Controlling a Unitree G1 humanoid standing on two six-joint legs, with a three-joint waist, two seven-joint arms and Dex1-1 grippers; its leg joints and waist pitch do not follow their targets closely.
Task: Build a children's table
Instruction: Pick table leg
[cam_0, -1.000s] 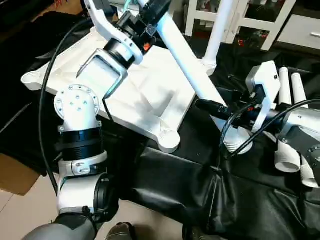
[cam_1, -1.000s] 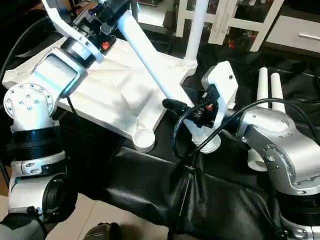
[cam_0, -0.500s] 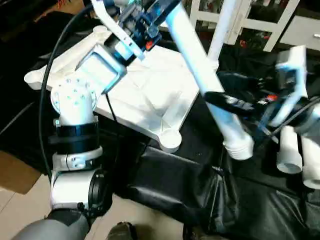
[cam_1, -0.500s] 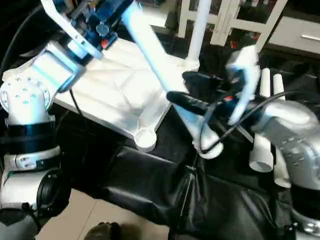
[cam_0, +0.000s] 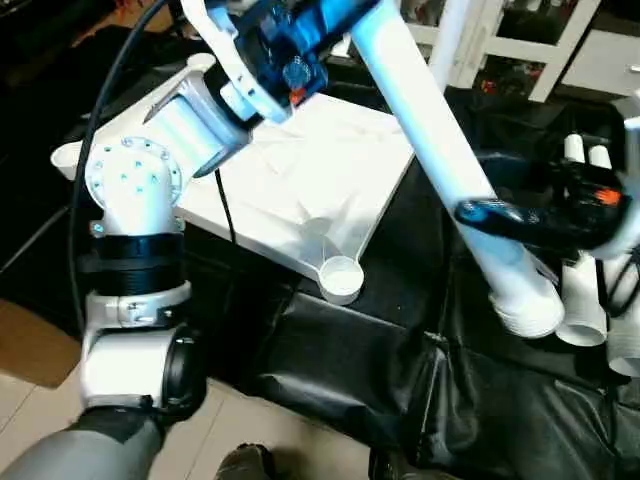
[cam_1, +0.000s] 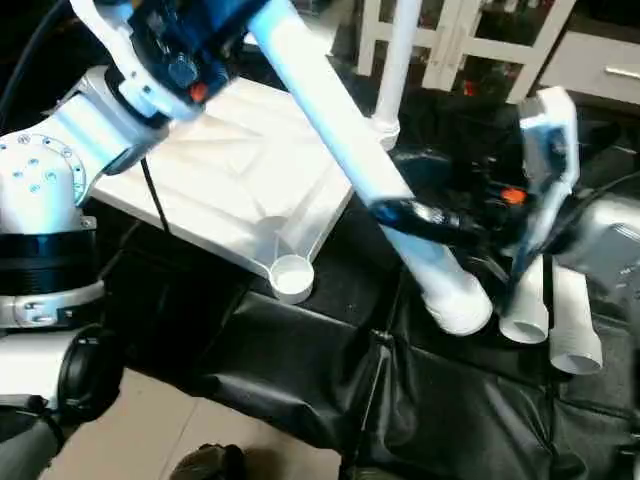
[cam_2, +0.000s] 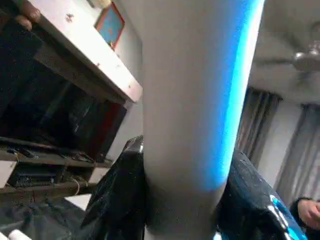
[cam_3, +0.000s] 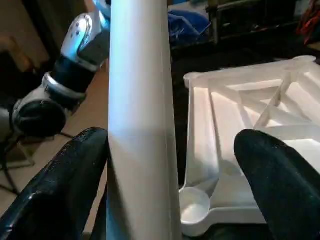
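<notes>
The left gripper (cam_0: 300, 40) is up high over the far side of the white tabletop (cam_0: 290, 190), and it is clamped around the top end of a long white leg (cam_0: 440, 150). The tabletop lies upside down on the black-covered work table (cam_0: 340, 370), with its ribs facing up. Its near corner has a round empty socket (cam_0: 341, 276).

The leg slants down from the left gripper, across the right edge of the tabletop, toward the right. Its wide open end (cam_0: 525, 308) hangs in the air above the black cloth, well to the right of the near corner socket.

The right gripper (cam_3: 175, 165) sits low on the leg, close to that wide end. Its two black fingers (cam_3: 270, 175) are spread wide with the leg between them, so it is not squeezing the leg.

Two more legs (cam_0: 585, 310) lie on the cloth at the right edge. One leg (cam_1: 392, 60) already stands in the far right corner.

I think the wide end must swing left to reach the empty socket, and the right gripper is nearer to it.
</notes>
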